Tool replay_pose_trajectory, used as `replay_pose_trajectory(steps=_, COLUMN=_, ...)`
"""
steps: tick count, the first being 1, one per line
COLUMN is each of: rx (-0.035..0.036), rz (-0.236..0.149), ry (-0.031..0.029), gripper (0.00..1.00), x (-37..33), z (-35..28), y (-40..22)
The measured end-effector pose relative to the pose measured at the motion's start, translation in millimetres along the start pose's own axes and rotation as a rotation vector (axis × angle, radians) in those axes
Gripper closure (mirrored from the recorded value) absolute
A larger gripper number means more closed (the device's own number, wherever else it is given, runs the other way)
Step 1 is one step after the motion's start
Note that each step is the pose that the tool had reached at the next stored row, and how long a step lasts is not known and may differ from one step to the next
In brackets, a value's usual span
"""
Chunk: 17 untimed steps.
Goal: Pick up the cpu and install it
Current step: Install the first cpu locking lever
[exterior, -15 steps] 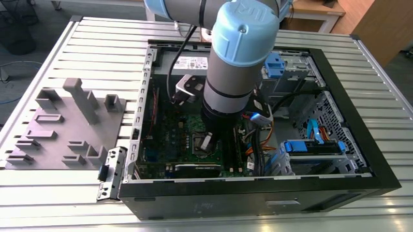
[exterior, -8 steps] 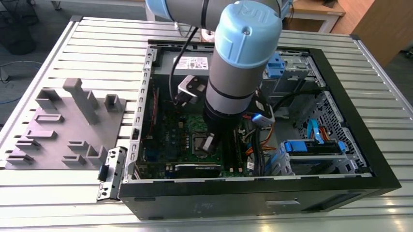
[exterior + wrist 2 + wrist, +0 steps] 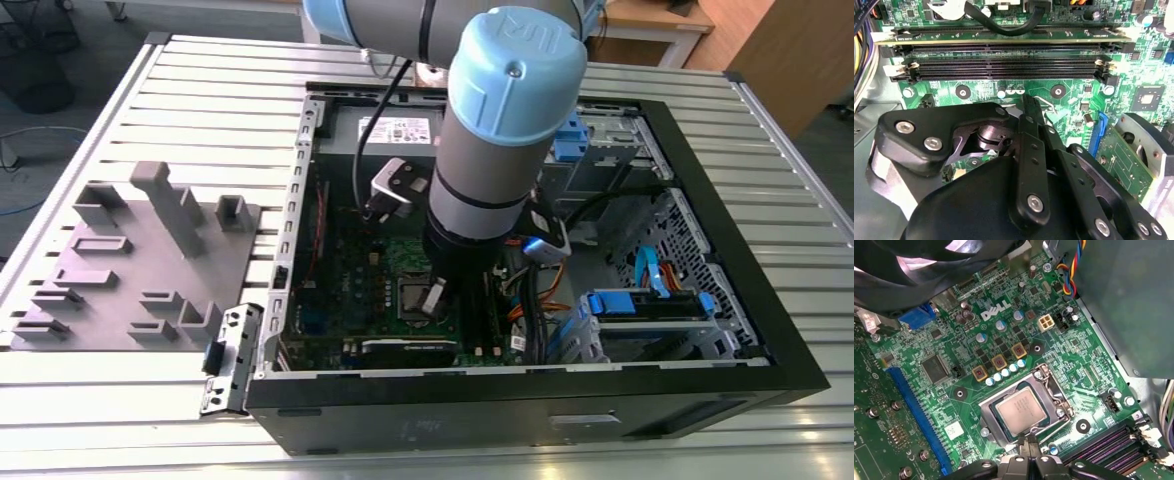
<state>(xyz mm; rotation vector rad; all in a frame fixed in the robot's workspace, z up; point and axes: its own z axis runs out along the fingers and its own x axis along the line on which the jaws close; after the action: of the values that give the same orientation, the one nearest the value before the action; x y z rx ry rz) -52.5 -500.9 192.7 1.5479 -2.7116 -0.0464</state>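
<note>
We see the cpu [image 3: 1019,407] lying in its socket [image 3: 1026,410]; the gripper [image 3: 1028,444], fingers pinched together empty, should press only gently.

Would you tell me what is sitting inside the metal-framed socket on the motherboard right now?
In the first wrist view, the cpu lies flat inside the socket, silver top up. The gripper hovers at its edge. The contacts underneath are covered by the chip.

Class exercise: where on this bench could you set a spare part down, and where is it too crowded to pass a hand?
Free: the slatted table beyond the grey tray, and its front strip. Crowded: inside the computer case, where the gripper sits at the cpu.
</note>
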Motion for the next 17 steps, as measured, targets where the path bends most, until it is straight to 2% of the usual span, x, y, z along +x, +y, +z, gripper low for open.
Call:
replay_pose_trajectory(steps=8, rx=-0.001, rz=0.0, ry=0.0001, gripper=0.89, x=3.6, z=0.9, y=-4.0)
replay_pose_trajectory(steps=17, rx=-0.0063, rz=0.0, ry=-0.0018, gripper=0.89, x=0.5, z=1.9, y=-10.2)
